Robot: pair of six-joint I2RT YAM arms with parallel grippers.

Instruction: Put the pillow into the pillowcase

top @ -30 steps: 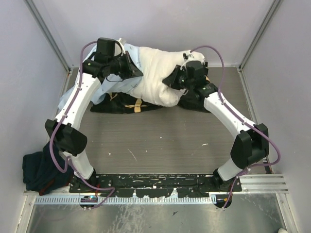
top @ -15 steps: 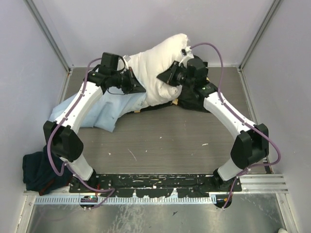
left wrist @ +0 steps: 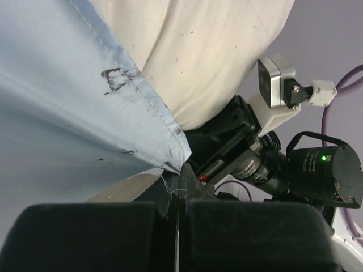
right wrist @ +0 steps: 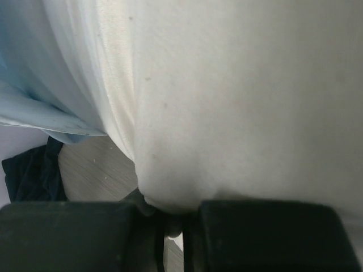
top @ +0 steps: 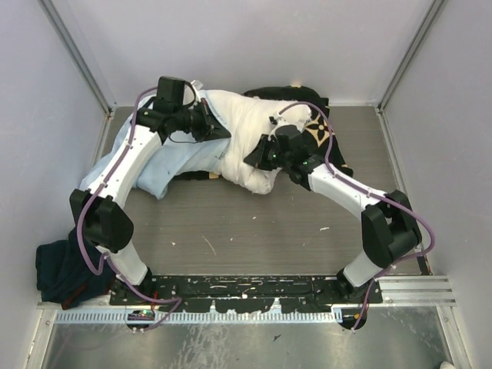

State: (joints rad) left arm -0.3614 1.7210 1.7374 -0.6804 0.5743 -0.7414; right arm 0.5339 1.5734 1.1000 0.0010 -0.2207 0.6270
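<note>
Along the far edge of the surface [top: 254,223], roughly midway between the far corners, the pillow [top: 244,134] lies bunched, w/ the pillowcase [top: 183,157] spread off its left side toward the left edge. My left tool [top: 218,131] is clamped on the pillowcase: the left wrist view shows the stitched hem corner pinched btwn the fingers, w/ cream fabric bulging just above that hem. My right tool [top: 254,156] is clamped on the pillow: the right wrist view has a fold of cream cloth nipped btwn its fingers, on the pillow's near side. The relation I care abt: the case mouth sits left of the pillow's bulk, so the pillow must go left, or the hem right, along the far edge. From the top view the pillow's long axis looks roughly parallel to that edge, maybe skewed toward the near right. Most of it is bare cream, so I judge only its left end is at or just inside the mouth; how deep I can't tell, since the left arm hides it. Left arm is nearer the mouth, right arm nearer the pillow body. A black cloth [top: 321,132] w/ tan motifs lies by the pillow's right end toward the far-right corner, and a dark bundle [top: 60,270] sits at the near-left corner; neither looks to be in the path.
</note>
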